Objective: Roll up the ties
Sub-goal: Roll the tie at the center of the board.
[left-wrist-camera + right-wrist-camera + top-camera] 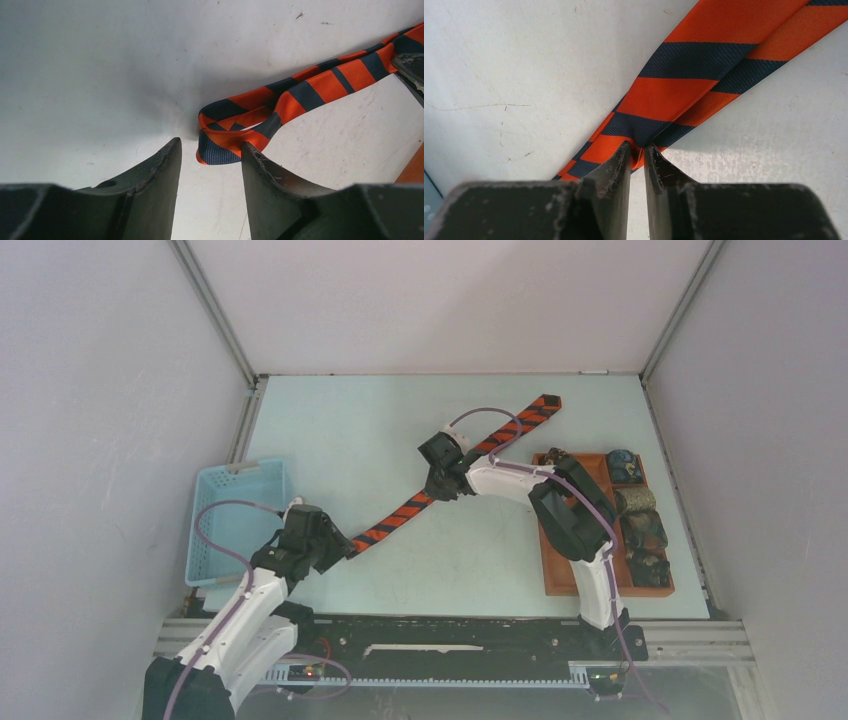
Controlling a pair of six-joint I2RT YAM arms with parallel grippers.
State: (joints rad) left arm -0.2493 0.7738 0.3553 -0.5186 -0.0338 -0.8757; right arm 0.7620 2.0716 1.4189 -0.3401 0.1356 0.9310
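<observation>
Here the striped tie (393, 523) lies across the table (330, 430), long axis slanting near-left to far-right, its middle pinched by the right end effector (638, 146), the left end effector (211, 145) gaping at its folded near end.

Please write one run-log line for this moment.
left gripper open at folded end of striped tie | right gripper pinches it mid-length

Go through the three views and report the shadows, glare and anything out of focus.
Top external: even, soft light, no glare, the striped tie clear with barely a shadow. Left wrist: the left hand's fingers dark and soft-edged; a shadow pools on the table beside the tie's folded end. Right wrist: weave sharp, shadow under the tie's right edge.
</observation>
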